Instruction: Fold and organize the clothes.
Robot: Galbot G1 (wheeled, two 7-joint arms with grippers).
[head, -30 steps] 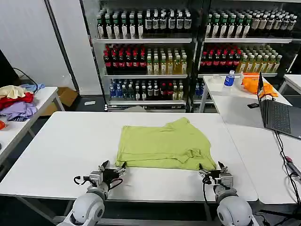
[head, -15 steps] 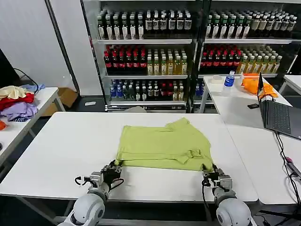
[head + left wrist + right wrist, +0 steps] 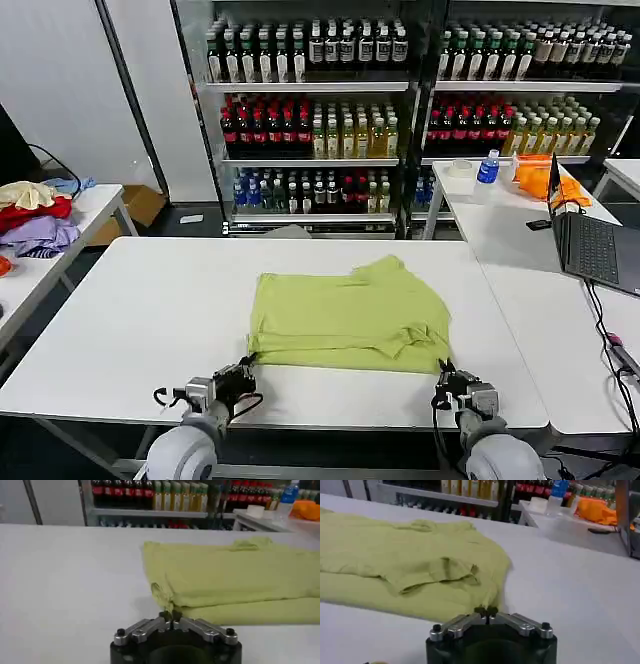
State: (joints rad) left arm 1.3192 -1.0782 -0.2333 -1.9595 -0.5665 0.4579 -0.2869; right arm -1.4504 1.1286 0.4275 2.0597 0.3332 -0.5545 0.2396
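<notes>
While end effectors (image 3: 243, 373) (image 3: 446, 375) pinch near corners, T-shirt (image 3: 345, 315) lies ahead.

The head camera sits high above the near edge of the white counter (image 3: 140, 320), looking forward and down across it to the drink shelves (image 3: 310, 120) behind. Each wrist camera rides low, just behind its own fingers, skimming the counter top toward the far edge. The left wrist view looks over the left gripper (image 3: 173, 621) at the near left corner of the lime T-shirt (image 3: 235, 580); the right wrist view looks over the right gripper (image 3: 486, 612) at the near right corner. All three share the T-shirt, the counter and the shelves beyond.
</notes>
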